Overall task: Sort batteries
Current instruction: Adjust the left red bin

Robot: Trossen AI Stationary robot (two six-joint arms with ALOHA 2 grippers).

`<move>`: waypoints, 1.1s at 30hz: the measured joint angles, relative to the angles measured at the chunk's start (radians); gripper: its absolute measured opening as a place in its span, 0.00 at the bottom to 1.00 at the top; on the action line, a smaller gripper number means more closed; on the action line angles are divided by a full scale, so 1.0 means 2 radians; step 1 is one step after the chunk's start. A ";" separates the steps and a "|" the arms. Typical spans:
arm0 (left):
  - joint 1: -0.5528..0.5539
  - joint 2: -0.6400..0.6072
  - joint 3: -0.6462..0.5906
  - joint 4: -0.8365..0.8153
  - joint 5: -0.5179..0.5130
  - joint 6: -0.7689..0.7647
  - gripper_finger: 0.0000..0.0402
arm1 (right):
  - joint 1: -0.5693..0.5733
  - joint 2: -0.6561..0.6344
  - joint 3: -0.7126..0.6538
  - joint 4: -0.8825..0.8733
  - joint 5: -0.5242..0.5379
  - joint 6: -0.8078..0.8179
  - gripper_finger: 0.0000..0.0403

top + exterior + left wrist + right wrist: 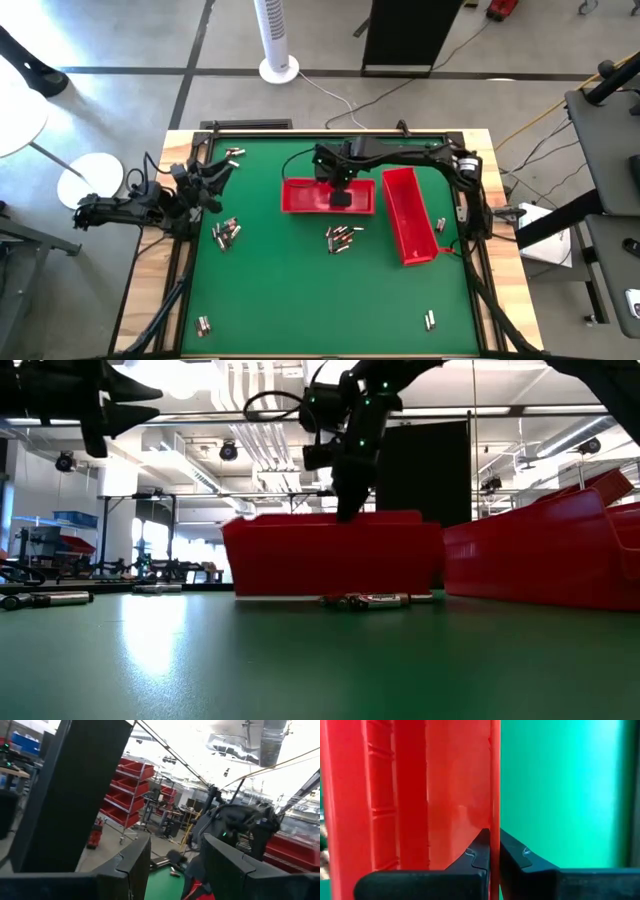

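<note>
Right wrist view shows the right gripper [494, 851] with fingers pinched on the wall of a red tray [420, 795], its far end cut off. The left gripper [175, 865], fingers apart and empty, hangs at the mat's left edge. Batteries [342, 238] lie scattered on the green mat [300, 290]; the tray's inside is in view.

table [300, 290]: green
trays [410, 215]: red
batteries [340, 238]: silvery-grey, some darker ends
arms [400, 155]: dark
fan [277, 40]: white

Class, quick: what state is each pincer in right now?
Left pincer: open, holding nothing, above the mat's left edge.
Right pincer: shut on the tray wall.
</note>
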 joint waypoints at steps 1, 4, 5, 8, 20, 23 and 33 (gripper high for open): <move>0.000 0.000 0.000 0.000 -0.005 0.001 0.39 | 0.000 -0.003 0.008 -0.006 0.008 0.000 0.03; 0.000 0.000 0.000 0.001 -0.009 0.001 0.39 | 0.000 -0.009 0.044 -0.029 0.022 0.020 0.03; 0.000 0.000 0.000 0.001 -0.013 -0.001 0.39 | 0.000 -0.010 0.057 -0.033 0.022 0.037 0.03; 0.000 0.000 0.000 0.002 -0.042 -0.018 0.39 | 0.000 -0.011 0.101 -0.037 0.019 0.116 0.03; 0.000 0.001 0.102 -0.117 -0.012 -0.054 0.39 | 0.049 -0.010 0.099 -0.017 0.027 0.639 0.03; 0.000 0.000 0.157 -0.228 -0.014 -0.033 0.39 | 0.072 -0.010 0.067 0.013 0.059 0.721 0.03; 0.000 0.000 0.240 -0.435 -0.017 -0.078 0.39 | 0.125 -0.009 -0.017 0.043 0.178 0.926 0.03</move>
